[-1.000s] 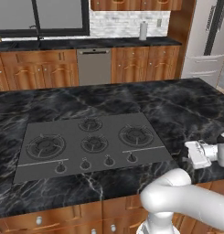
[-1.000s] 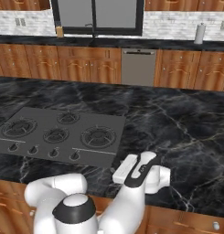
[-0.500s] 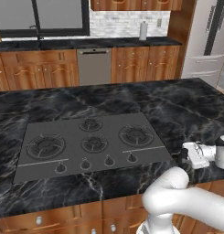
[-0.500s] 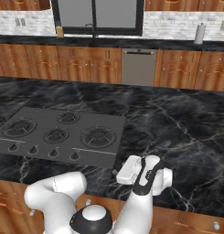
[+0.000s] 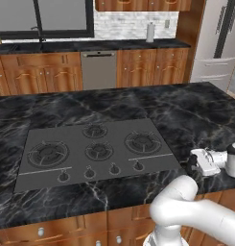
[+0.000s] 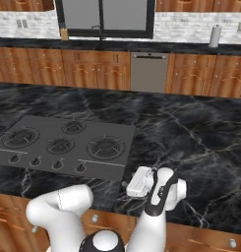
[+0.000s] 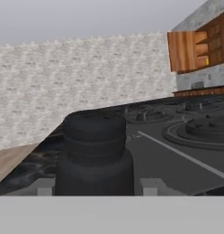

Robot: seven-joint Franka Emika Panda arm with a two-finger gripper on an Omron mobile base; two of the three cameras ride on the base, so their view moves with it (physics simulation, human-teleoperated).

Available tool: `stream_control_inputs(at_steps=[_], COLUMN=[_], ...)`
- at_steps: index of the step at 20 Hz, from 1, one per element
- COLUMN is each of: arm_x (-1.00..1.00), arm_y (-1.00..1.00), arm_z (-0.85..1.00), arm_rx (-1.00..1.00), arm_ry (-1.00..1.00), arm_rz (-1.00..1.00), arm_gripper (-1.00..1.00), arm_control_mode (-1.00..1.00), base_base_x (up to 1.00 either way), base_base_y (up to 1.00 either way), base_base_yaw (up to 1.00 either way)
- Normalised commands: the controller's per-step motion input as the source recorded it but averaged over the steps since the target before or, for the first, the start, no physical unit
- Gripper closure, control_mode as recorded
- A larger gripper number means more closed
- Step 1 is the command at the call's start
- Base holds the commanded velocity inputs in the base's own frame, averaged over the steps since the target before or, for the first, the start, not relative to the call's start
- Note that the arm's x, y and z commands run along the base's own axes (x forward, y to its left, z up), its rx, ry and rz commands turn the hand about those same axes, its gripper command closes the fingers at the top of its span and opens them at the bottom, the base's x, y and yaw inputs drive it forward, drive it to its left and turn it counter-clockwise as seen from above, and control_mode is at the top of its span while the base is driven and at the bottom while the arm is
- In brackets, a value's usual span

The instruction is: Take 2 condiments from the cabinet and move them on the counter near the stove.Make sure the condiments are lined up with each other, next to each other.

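Your gripper (image 7: pixel 97 185) flanks the squat dark ribbed condiment bottle (image 7: pixel 95 151) standing on the black white-veined marble counter (image 5: pixel 186 110) just beside the flat dark grey gas cooktop (image 5: pixel 97 149) — pinching or freed, I cannot tell — so a crooked retreat could topple it.

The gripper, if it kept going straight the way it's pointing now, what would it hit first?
Most likely the dark ribbed bottle standing right in front of the gripper, between its fingers. Behind it lie the stove and the black counter, though how far is hard to judge.
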Motion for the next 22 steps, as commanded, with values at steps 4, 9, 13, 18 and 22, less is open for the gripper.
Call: stream_control_inputs(at_steps=[4,9,13,18,22], arm_x=[-0.19,-0.30,-0.04,-0.14,-0.28], arm_y=[0.00,-0.09,-0.41,-0.34,-0.03], arm_z=[-0.01,0.09,0.56,0.72,0.81], arm_rx=[0.00,0.00,0.00,0.00,-0.07], arm_ry=[0.00,0.02,0.01,0.05,0.08], arm_rz=[0.00,0.00,0.00,0.00,0.00], arm_gripper=[-1.00,-1.00,-1.00,-1.00,-1.00], arm_control_mode=[-1.00,-1.00,-1.00,-1.00,-1.00], base_base_x=[0.00,0.00,0.00,0.00,0.00], base_base_y=[0.00,0.00,0.00,0.00,0.00], base_base_yaw=[0.00,0.00,0.00,0.00,0.00])
